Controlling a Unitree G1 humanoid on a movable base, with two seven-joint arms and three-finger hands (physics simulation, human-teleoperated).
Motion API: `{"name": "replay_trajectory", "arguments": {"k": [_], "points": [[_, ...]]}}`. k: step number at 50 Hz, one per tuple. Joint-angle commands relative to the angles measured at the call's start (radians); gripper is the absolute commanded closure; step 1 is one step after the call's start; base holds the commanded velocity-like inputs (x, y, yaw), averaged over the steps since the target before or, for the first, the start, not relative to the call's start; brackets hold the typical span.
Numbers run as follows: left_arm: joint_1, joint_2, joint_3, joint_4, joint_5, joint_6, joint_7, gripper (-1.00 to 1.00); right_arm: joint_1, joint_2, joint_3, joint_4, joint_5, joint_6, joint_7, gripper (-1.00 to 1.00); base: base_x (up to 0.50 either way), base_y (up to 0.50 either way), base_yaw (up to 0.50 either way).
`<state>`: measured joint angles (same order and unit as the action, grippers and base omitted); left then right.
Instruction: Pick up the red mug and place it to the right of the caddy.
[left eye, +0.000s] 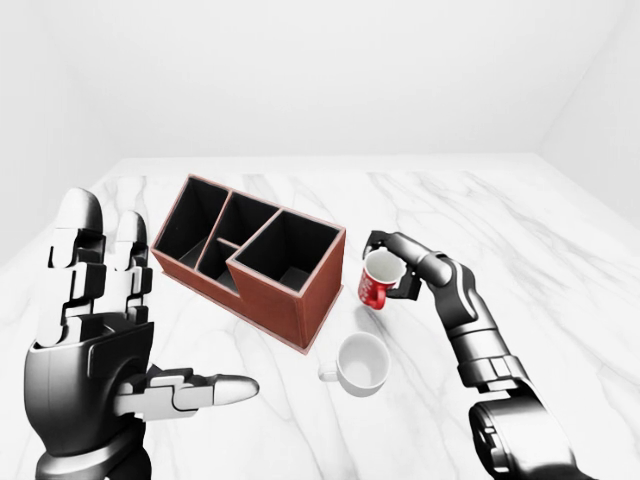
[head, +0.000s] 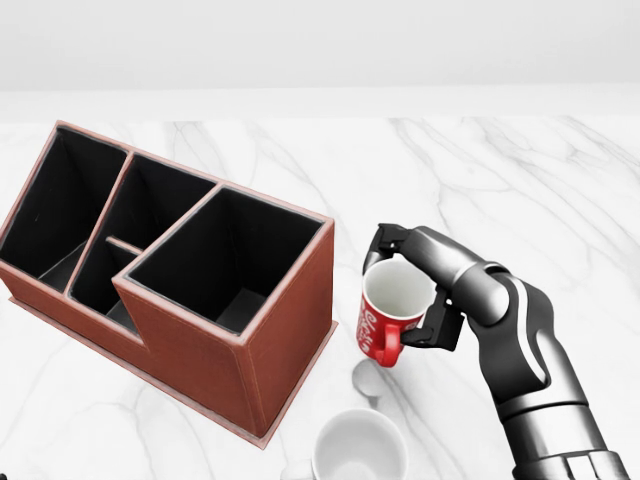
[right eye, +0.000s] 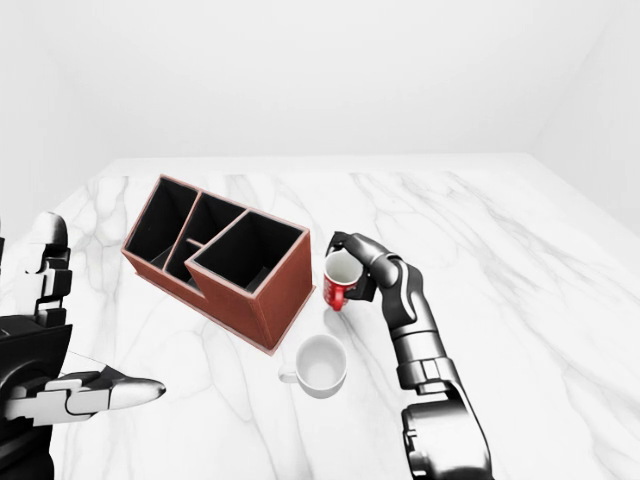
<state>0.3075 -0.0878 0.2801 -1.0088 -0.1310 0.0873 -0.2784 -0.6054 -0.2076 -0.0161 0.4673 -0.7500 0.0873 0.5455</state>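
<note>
The red mug (head: 385, 325) has a white inside and its handle points toward the bottom of the head view. My right hand (head: 412, 288) is shut on the mug's rim and side and holds it slightly tilted a little above the table, over its own shadow. The mug hangs just right of the red-brown caddy (head: 290, 330), close to its right wall but apart from it. The caddy has several black compartments. My left hand (left eye: 140, 345) is open and empty at the lower left of the left-eye view, far from the caddy.
A white mug (head: 358, 450) stands on the marble table (head: 520, 170) just below the red mug and next to the caddy's near corner. The table stretches away to the right and top of the head view.
</note>
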Motion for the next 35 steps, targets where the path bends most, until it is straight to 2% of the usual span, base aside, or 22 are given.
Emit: {"name": "replay_trajectory", "arguments": {"k": [1,24,35], "points": [[-0.005,0.002,0.006,0.001,-0.004,0.0,0.0,-1.0,-0.024,0.01,0.008,0.086,0.016,0.0,-0.066,1.0,0.0,0.0,0.0],[-0.007,0.007,-0.003,0.017,0.002,0.0,0.002,-1.0,-0.044,0.024,0.028,0.263,0.015,0.0,-0.175,1.0,0.0,0.0,0.0],[-0.003,-0.001,0.026,-0.013,-0.02,0.0,-0.011,-1.0,-0.04,0.028,0.035,0.346,0.007,0.0,-0.241,1.0,0.0,0.0,0.0]]}}
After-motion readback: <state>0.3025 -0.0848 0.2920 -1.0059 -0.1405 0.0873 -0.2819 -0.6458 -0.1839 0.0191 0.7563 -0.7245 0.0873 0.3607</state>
